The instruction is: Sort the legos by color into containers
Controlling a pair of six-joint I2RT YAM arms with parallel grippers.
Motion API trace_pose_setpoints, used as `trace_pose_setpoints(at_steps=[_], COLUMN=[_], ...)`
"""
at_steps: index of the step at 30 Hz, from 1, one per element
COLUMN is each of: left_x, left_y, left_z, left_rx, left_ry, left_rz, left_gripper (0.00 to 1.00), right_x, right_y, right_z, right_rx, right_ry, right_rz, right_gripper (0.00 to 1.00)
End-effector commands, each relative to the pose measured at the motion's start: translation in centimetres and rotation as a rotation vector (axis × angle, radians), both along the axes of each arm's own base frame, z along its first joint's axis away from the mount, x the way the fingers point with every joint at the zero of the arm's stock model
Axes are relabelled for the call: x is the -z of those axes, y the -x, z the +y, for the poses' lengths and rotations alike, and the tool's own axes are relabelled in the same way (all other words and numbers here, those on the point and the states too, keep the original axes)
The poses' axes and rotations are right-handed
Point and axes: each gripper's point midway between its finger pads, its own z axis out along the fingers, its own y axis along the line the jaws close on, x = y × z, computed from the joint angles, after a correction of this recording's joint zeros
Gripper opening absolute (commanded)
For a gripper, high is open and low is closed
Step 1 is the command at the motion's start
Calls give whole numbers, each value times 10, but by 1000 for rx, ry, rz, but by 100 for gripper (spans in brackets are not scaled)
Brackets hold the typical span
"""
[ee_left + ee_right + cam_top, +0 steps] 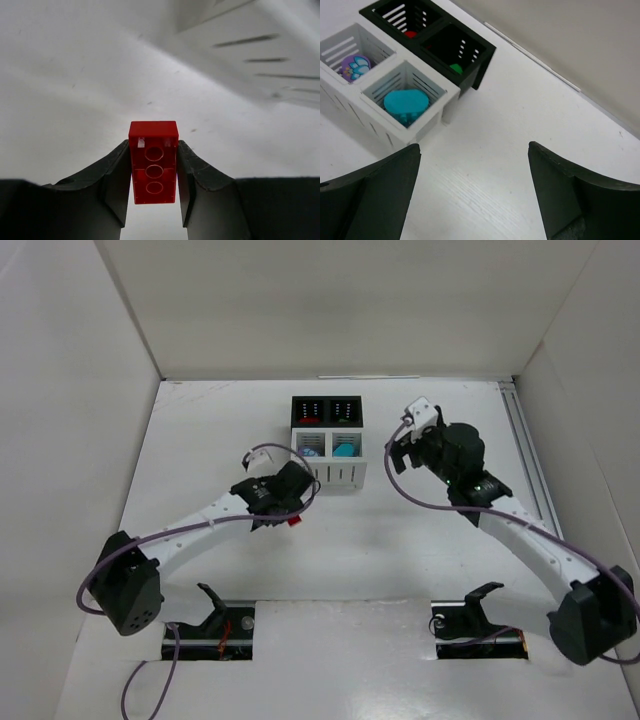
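The white counter (400, 540) fills the middle of the top view. The containers (335, 475) stand at its upper centre, two black compartments above two white ones. The right claw (473, 150) hangs released to the right of the block, jaws wide apart. The left claw (153, 146), just lower left of the block, is clenched on a red lego (153, 172). In the right wrist view, a cyan piece (406, 104) and a purple piece (354, 67) lie in the white compartments. A green bit (455, 68) and a red bit (410, 34) lie in the black ones.
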Motion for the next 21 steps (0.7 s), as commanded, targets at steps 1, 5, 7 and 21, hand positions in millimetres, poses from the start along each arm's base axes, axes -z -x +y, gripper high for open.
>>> trace_pose_setpoints(at_steps=[1,5,7,21], left_x=[-79,-133,-161,-187], left_y=[-40,-78,-99,-190], left_z=[-9,-28,-30,-74], left_rx=[20,67,76,137], left_ry=[10,-6,-15,-51], left_rz=[-236,-372,-423,-451], left_gripper=[11,14,14,14], right_x=[-8,5,3,26], right_y=[14,35,43,47], right_z=[-25,-56,-68,-117], right_rx=[76,147,168,286], right_ry=[-46,-18,3,95], right_rz=[-45,-32,-47,42], right_gripper=[93,100,100,100])
